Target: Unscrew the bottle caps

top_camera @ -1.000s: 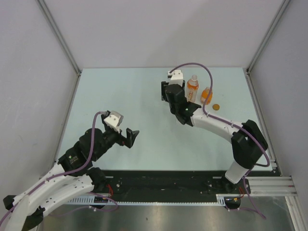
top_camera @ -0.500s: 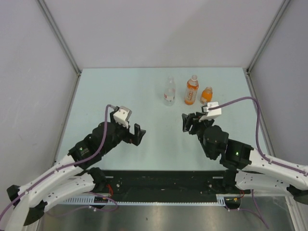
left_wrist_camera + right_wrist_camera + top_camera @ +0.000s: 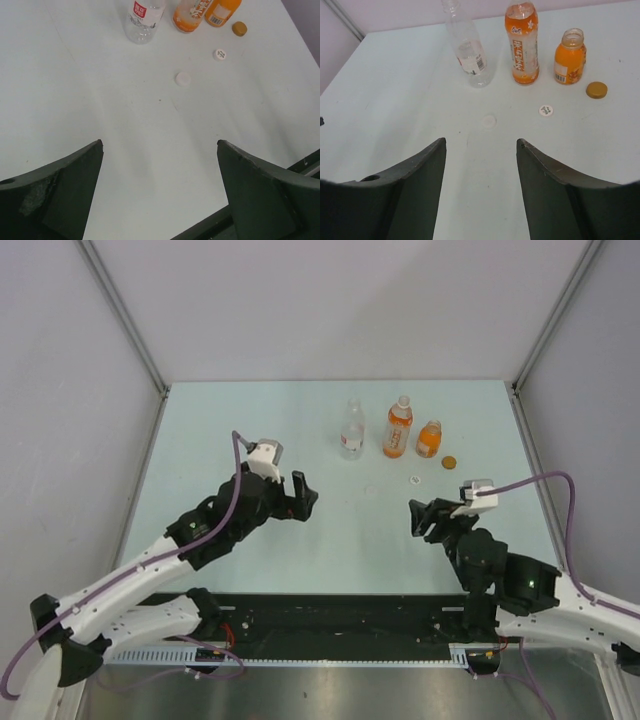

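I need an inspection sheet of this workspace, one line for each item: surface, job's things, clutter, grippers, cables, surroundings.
Surface: pale table, no spill seen.
Job's things: clear bottle, tall orange bottle, squat orange bottle upright in a far row; orange cap, printed white cap, plain white cap loose on the table nearer the arms.
Clutter: nothing seen.
Grippers: left gripper open, empty; right gripper open, empty.
Cables: left arm's cable, right arm's cable, both purple, clear of the bottles.
Surroundings: grey walls on three sides.
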Robot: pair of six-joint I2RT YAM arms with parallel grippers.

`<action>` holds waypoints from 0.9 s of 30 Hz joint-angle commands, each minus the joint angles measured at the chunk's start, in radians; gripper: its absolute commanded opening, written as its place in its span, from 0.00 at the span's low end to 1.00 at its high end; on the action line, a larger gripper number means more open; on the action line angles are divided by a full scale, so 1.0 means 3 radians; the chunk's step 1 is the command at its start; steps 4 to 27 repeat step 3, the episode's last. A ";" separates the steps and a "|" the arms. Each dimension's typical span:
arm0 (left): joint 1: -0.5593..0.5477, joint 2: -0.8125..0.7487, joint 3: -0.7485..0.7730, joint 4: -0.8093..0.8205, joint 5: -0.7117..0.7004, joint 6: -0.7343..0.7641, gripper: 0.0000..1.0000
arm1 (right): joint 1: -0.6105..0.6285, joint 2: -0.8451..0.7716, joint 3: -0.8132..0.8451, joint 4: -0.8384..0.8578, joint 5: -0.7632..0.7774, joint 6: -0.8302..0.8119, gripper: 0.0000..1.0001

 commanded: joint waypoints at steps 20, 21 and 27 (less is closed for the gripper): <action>0.0025 0.0081 0.0289 -0.0053 -0.0213 -0.0229 1.00 | 0.0110 0.0172 0.0052 0.0138 0.0056 -0.0015 0.62; 0.0025 0.0081 0.0289 -0.0053 -0.0213 -0.0229 1.00 | 0.0110 0.0172 0.0052 0.0138 0.0056 -0.0015 0.62; 0.0025 0.0081 0.0289 -0.0053 -0.0213 -0.0229 1.00 | 0.0110 0.0172 0.0052 0.0138 0.0056 -0.0015 0.62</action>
